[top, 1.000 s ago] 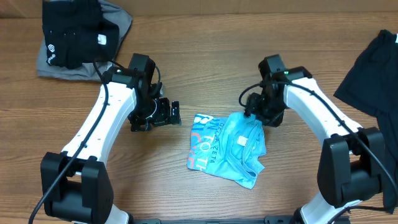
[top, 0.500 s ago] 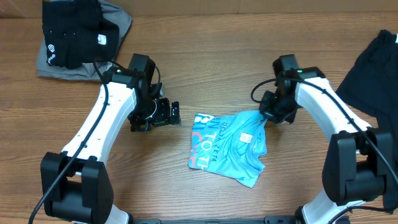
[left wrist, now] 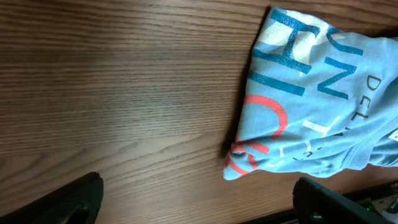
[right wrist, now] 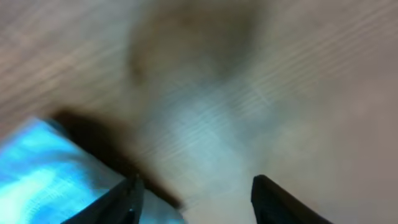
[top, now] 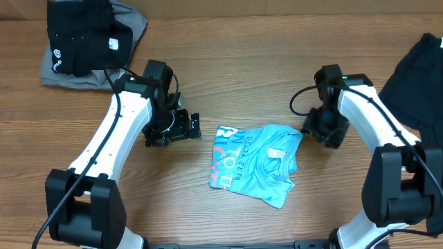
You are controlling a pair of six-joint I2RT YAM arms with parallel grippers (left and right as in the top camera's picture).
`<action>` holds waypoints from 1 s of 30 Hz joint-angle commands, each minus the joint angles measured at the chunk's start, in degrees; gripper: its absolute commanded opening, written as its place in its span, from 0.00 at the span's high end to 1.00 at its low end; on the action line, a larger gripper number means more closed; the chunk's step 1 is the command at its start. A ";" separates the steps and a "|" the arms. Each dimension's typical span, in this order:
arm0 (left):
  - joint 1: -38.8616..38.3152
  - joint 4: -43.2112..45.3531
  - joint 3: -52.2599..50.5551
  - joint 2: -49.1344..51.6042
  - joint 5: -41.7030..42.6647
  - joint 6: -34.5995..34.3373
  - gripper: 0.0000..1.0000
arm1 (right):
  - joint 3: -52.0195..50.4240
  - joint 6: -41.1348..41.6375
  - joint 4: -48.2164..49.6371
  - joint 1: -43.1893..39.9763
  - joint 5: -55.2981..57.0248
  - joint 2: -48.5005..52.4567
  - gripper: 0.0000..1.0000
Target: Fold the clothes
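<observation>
Overhead: desk (top: pixel 235 69) carries all. A black garment (top: pixel 415 83) lies at the right edge; a second black garment (top: pixel 79 38) sits on a grey garment (top: pixel 135 24) at far left, likely set aside out of the working area. The light blue T-shirt (top: pixel 252 166) lies mid-desk between the arms, rumpled, part doubled, within reach of both; left fingers (top: pixel 192 126) spread wide, empty, near its left edge; right fingers (top: pixel 320 131) parted, gripping nothing, just beside its right corner. Count: four garments, two arms.

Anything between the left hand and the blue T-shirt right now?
Nothing: only bare wooden table separates the left hand from the light blue T-shirt. It shows clearest in the left wrist view, and also overhead.
</observation>
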 commanded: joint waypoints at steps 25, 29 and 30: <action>-0.39 0.94 -0.20 0.37 -0.35 -0.50 0.00 | -15.50 -10.47 4.13 10.49 -22.12 -10.69 0.33; -0.39 1.05 -0.20 0.37 -0.35 -0.50 0.00 | -17.35 -9.16 4.55 10.62 -21.64 -10.67 0.50; -0.39 1.11 -0.20 0.37 -0.35 -0.50 0.00 | -17.38 -9.03 4.50 10.62 -20.98 -10.67 0.58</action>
